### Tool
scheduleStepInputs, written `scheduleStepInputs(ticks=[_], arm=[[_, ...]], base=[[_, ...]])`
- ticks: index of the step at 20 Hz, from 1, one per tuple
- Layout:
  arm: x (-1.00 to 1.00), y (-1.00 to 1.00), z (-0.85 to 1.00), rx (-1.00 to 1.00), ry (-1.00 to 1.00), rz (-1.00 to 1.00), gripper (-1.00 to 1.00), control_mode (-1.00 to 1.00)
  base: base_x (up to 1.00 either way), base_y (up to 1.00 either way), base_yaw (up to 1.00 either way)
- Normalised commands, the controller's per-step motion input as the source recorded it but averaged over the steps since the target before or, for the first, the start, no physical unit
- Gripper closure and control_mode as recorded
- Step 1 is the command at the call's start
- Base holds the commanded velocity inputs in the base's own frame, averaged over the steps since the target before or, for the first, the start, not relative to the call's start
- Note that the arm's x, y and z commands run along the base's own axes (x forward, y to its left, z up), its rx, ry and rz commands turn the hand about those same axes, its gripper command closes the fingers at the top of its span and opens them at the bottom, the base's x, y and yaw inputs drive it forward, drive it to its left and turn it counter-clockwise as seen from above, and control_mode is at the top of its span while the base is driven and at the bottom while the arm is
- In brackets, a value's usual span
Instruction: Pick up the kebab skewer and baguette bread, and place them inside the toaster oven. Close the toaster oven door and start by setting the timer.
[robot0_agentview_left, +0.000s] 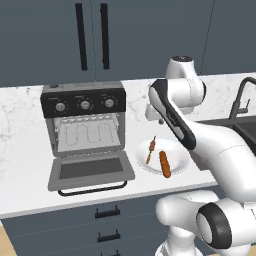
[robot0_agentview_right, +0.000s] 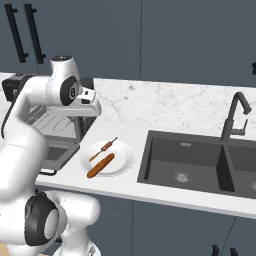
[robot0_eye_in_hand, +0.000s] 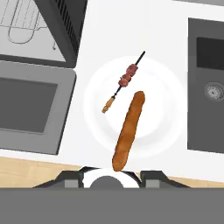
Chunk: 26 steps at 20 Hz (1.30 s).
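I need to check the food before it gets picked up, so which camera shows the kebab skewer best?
The hand view: the kebab skewer lies close and unobstructed on the plate, chunks distinct. The left base view and right base view show it small, beside the baguette bread.

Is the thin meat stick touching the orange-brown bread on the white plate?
Apart. The hand view shows white plate between the skewer and bread.

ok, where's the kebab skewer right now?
The kebab skewer lies on the white plate to the right of the open toaster oven in the left base view, just left of the baguette bread.
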Motion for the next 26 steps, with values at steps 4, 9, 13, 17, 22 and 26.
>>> scheduleStepInputs(ticks=[4, 9, 13, 17, 22, 26], arm=[[-0.12, 0.0, -0.15, -0.01, 0.0, 0.0, -1.0, -1.0], [-0.59, 0.58, -0.39, 0.0, -0.29, 0.04, -1.0, -1.0], [-0.09, 1.0, -0.39, -0.02, -0.29, 0.02, -1.0, -1.0], [0.03, 1.0, -0.16, -0.04, -0.32, 0.01, -1.0, -1.0], [0.39, 1.0, -0.02, -0.13, -0.29, 0.04, -1.0, -1.0], [0.75, 0.98, -0.04, -0.19, -0.17, 0.22, -1.0, -1.0]], base=[[0.0, 0.0, 0.0], [0.0, 0.0, 0.0], [0.0, 0.0, 0.0], [0.0, 0.0, 0.0], [0.0, 0.0, 0.0], [0.0, 0.0, 0.0]])
